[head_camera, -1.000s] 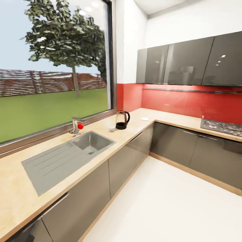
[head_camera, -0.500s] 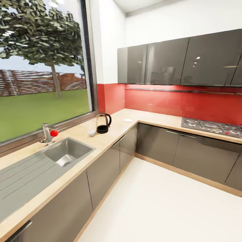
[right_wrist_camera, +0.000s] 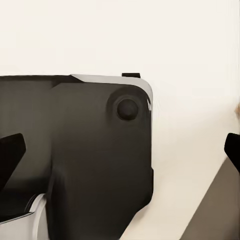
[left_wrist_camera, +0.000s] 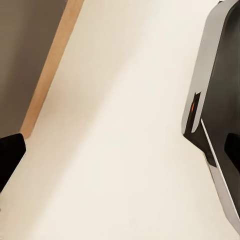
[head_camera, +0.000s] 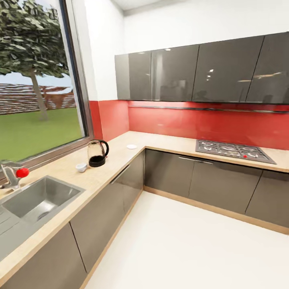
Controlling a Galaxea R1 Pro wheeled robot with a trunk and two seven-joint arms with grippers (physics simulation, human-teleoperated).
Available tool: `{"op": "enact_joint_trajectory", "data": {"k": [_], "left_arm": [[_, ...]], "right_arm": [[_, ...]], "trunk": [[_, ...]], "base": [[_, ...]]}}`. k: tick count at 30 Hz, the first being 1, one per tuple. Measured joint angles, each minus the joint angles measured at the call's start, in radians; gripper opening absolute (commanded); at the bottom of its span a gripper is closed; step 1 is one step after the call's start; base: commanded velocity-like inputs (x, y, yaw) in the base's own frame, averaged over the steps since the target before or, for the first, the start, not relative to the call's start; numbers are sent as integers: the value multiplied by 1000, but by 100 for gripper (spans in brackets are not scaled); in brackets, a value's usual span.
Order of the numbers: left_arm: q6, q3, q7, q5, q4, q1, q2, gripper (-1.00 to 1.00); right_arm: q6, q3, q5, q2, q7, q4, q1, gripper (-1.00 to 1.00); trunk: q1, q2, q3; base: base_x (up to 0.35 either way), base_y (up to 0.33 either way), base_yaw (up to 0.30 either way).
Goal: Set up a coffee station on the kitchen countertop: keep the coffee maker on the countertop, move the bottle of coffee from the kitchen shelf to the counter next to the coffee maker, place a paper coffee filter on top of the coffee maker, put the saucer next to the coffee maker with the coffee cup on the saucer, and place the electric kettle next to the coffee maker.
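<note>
- Kettle (head_camera: 97,153) upright on the beige tabletop (head_camera: 120,156), coffee cup (head_camera: 81,167) just beside it, saucer (head_camera: 131,147) further along.
- Left tool (left_wrist_camera: 10,160) and right tool (right_wrist_camera: 120,150): fingertips at opposite frame edges, apart, empty.

- The beige L-shaped worktop (head_camera: 120,160) runs along the left wall under the window (head_camera: 36,80), then turns right along the far red backsplash (head_camera: 208,124)
- The electric kettle (head_camera: 97,153) stands upright on the left run, with the white coffee cup (head_camera: 81,167) just beside it on the near-left
- The saucer (head_camera: 131,147) lies farther back, near the corner
- A steel sink (head_camera: 38,198) with a red-knobbed tap (head_camera: 16,174) sits near left
- A gas hob (head_camera: 233,151) lies far right, under grey wall cabinets (head_camera: 200,74)
</note>
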Motion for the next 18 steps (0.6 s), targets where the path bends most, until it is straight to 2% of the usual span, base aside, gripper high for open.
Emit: {"op": "enact_joint_trajectory", "data": {"k": [7, 18], "left_arm": [[0, 0, 0, 0, -1, 0, 0, 100], [0, 1, 0, 1, -2, 0, 0, 100]], "right_arm": [[0, 0, 0, 3, 0, 0, 0, 100], [-3, 4, 3, 3, 0, 0, 0, 100]], "trunk": [[0, 0, 0], [0, 0, 0]], "base": [[293, -140, -267], [329, -16, -248]]}}
